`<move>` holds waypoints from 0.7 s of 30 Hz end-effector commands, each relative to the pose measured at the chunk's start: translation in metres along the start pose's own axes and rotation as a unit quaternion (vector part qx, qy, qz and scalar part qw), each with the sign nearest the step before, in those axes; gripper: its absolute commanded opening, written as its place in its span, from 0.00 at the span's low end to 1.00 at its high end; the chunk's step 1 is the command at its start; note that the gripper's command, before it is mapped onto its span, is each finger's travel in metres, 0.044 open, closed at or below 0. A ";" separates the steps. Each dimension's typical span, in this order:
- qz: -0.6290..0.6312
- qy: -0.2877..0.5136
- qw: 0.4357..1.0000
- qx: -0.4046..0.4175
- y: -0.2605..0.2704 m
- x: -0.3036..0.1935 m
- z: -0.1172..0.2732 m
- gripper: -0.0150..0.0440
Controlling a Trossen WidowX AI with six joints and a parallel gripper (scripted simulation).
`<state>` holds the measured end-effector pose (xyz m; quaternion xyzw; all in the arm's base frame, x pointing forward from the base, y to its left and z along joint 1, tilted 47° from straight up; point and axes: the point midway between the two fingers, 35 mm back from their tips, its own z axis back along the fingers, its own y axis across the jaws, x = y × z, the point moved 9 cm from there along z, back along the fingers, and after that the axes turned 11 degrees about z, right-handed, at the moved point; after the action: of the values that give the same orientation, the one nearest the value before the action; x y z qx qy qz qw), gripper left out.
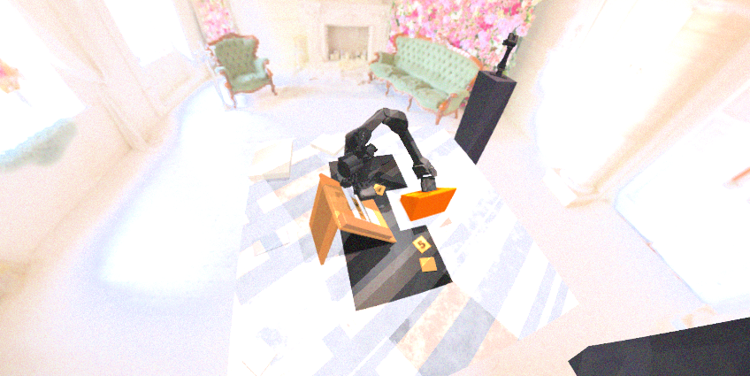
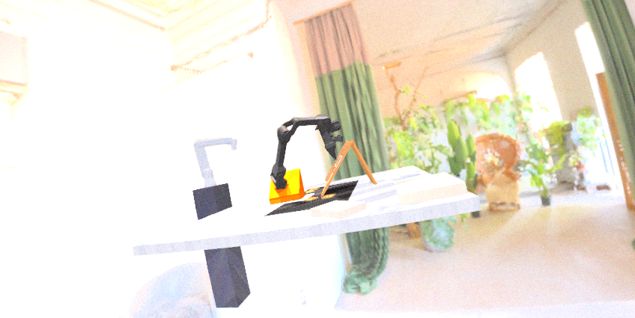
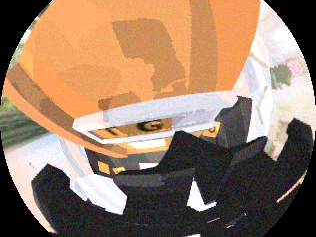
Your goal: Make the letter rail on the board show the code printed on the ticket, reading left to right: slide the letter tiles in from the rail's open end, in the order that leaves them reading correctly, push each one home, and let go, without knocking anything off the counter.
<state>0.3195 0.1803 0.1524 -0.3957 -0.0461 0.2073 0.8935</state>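
your gripper by the board

your closed gripper [image 2: 334, 156] points down beside the leaning orange board [image 2: 338, 165]; the arm [image 2: 281, 147] rises from the yellow-orange block [image 2: 290, 186] on the pale counter [image 2: 306, 228].

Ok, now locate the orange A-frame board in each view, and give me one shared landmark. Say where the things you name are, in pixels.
Top: the board [image 1: 326, 215] [image 2: 363, 162] [image 3: 150, 59], just below centre.
Exterior: right of centre, on the counter.
Wrist: fills the upper part.
Shared landmark: the black gripper [image 1: 367, 192] [image 2: 334, 156] [image 3: 178, 134].
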 end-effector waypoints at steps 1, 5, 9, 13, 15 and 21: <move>0.001 0.002 1.000 0.001 0.002 -0.004 0.003 0.25; 0.001 0.003 1.000 0.001 0.003 -0.008 0.007 0.25; 0.001 0.003 1.000 0.001 0.003 -0.009 0.009 0.25; 0.004 -0.039 0.999 -0.015 0.014 -0.019 0.026 0.39; 0.007 -0.095 0.995 -0.032 0.029 -0.037 0.048 0.48; 0.007 -0.263 0.963 -0.060 0.066 -0.103 0.097 0.74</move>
<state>0.2220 0.2361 0.1750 -0.3953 -0.2152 0.2809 0.8476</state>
